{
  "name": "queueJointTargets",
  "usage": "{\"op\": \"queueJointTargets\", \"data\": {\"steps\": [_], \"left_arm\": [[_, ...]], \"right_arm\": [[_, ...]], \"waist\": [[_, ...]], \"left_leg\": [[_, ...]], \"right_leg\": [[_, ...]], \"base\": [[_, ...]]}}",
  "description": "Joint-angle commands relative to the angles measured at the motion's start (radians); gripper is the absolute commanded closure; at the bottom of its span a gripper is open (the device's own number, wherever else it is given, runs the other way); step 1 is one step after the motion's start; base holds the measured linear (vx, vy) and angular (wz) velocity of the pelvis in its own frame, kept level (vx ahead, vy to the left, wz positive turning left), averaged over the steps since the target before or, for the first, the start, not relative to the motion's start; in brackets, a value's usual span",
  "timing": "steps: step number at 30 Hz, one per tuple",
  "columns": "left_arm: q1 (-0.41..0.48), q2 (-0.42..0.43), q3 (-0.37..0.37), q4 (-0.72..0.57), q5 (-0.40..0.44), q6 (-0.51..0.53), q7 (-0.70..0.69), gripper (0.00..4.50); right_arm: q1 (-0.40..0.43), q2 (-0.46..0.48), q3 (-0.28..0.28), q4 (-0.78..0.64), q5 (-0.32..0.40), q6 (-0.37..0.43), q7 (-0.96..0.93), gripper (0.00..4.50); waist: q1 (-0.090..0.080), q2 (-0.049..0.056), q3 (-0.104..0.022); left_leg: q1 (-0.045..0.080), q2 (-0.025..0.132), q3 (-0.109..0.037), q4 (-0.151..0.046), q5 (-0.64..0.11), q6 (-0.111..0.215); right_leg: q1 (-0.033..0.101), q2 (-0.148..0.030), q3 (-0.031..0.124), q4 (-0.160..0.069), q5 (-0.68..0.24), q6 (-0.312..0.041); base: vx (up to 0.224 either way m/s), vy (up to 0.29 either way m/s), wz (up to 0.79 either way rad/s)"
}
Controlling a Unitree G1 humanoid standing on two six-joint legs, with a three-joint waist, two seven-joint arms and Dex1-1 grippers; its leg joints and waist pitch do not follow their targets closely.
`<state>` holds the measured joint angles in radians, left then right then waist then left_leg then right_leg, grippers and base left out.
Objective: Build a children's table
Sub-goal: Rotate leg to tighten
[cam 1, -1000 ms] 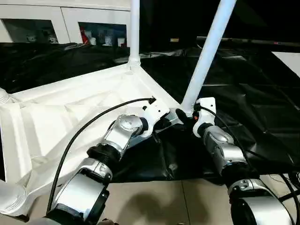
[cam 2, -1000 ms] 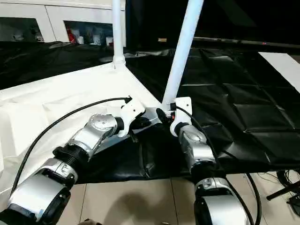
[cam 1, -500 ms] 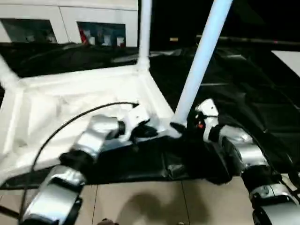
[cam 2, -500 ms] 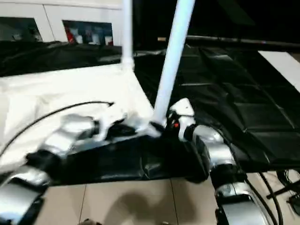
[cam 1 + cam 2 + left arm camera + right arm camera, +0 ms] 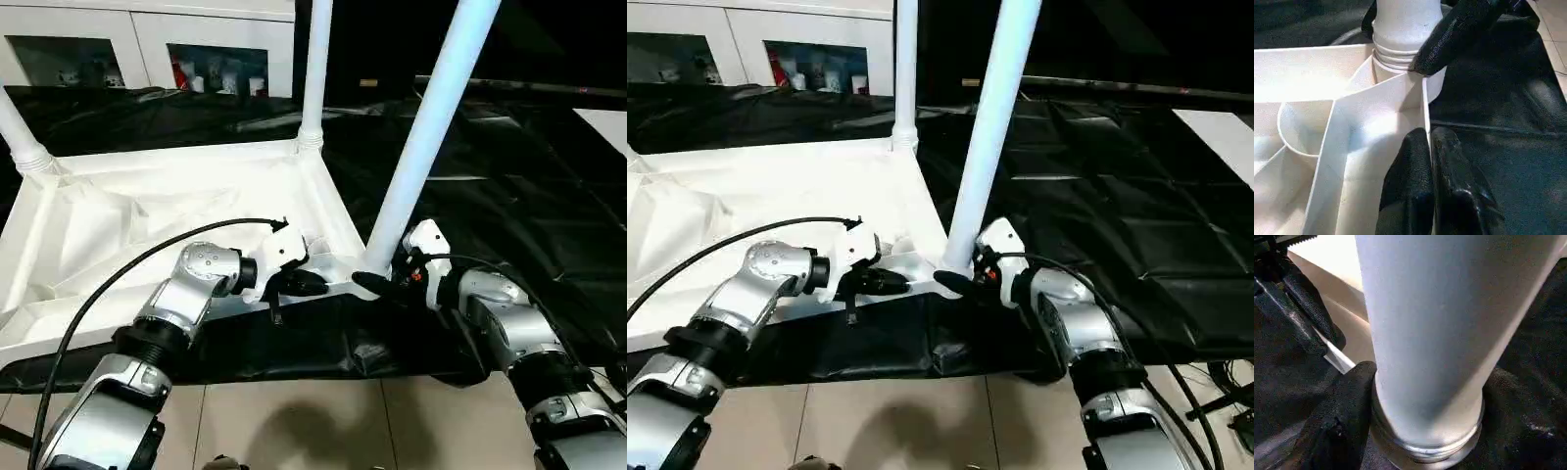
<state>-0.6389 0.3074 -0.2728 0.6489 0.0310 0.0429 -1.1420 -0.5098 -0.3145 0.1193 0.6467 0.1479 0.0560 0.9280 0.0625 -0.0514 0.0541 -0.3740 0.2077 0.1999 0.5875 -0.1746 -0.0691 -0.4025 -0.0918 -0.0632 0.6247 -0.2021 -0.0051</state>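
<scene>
Our left gripper (image 5: 1429, 147) pinches the tabletop (image 5: 147, 211) rim; our right gripper (image 5: 1420, 406) holds the near leg (image 5: 431, 127) at its base, fingers on both sides.

cut off and hidden parts
the long white tapered tube legs (image 5: 431, 127) leave the top edge; the white ribbed plastic tabletop (image 5: 147, 215) is partly behind the silver forearm (image 5: 186, 294).

White tabletop (image 5: 176, 211) and white legs (image 5: 431, 137) on a glossy black sheet (image 5: 509, 196); black pincer fingers (image 5: 1415, 191), silver forearms (image 5: 500, 323), beige floor tiles (image 5: 323, 431).
</scene>
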Motion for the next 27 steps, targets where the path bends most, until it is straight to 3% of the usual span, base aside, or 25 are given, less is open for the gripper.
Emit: {"op": "queueJointTargets", "data": {"steps": [1,5,9,15,18,22,23,27], "left_arm": [[0.019,-0.008,-0.018,-0.011,-0.022,0.006,-0.034,4.50],[0.015,-0.028,-0.003,0.001,-0.027,0.017,0.001,4.50],[-0.011,-0.082,0.014,0.048,-0.003,0.022,0.118,4.50],[-0.110,-0.233,0.030,0.205,0.060,0.062,0.446,4.50],[-0.131,-0.273,0.021,0.234,0.081,0.063,0.507,4.50],[-0.136,-0.295,0.010,0.246,0.095,0.051,0.514,4.50],[-0.133,-0.296,0.012,0.246,0.091,0.048,0.505,4.50],[-0.128,-0.286,0.015,0.245,0.086,0.029,0.484,4.50]], "right_arm": [[0.010,-0.015,-0.018,-0.006,0.004,0.019,-0.008,1.78],[0.012,0.014,-0.053,0.016,0.025,0.037,-0.069,1.78],[0.002,0.065,-0.104,0.078,0.015,0.030,-0.246,1.79],[-0.069,0.185,-0.194,0.206,-0.002,0.027,-0.678,1.80],[-0.099,0.216,-0.208,0.241,-0.018,0.018,-0.783,1.80],[-0.115,0.246,-0.206,0.252,-0.018,-0.032,-0.784,1.80],[-0.115,0.253,-0.213,0.245,-0.009,-0.048,-0.777,1.45],[-0.119,0.263,-0.206,0.234,0.002,-0.090,-0.737,1.05]], "waist": [[0.000,-0.011,-0.064],[0.000,-0.011,-0.064],[-0.005,-0.010,-0.060],[-0.011,-0.006,-0.061],[-0.008,-0.007,-0.064],[-0.003,-0.008,-0.066],[-0.003,-0.010,-0.066],[-0.003,-0.011,-0.066]], "left_leg": [[0.013,0.029,-0.010,-0.062,-0.166,0.060],[0.013,0.029,-0.009,-0.062,-0.156,0.061],[0.017,0.029,-0.011,-0.067,-0.205,0.029],[0.021,0.025,-0.014,-0.069,-0.234,-0.011],[0.017,0.023,-0.011,-0.066,-0.211,0.007],[0.012,0.021,-0.011,-0.065,-0.185,0.032],[0.012,0.022,-0.011,-0.065,-0.184,0.034],[0.013,0.023,-0.011,-0.065,-0.189,0.047]], "right_leg": [[0.047,-0.052,0.046,-0.073,-0.131,-0.228],[0.047,-0.053,0.046,-0.072,-0.124,-0.228],[0.041,-0.054,0.045,-0.084,-0.219,-0.208],[0.036,-0.054,0.046,-0.092,-0.281,-0.177],[0.039,-0.051,0.046,-0.089,-0.216,-0.177],[0.045,-0.051,0.045,-0.085,-0.168,-0.179],[0.045,-0.051,0.044,-0.084,-0.166,-0.179],[0.044,-0.051,0.044,-0.084,-0.166,-0.188]], "base": [[0.000,0.000,0.00],[0.000,0.000,0.00],[0.000,0.000,0.00],[0.000,0.000,0.00],[0.000,0.000,0.00],[0.000,0.000,0.00],[0.000,0.000,0.00],[0.000,0.000,0.00]]}}
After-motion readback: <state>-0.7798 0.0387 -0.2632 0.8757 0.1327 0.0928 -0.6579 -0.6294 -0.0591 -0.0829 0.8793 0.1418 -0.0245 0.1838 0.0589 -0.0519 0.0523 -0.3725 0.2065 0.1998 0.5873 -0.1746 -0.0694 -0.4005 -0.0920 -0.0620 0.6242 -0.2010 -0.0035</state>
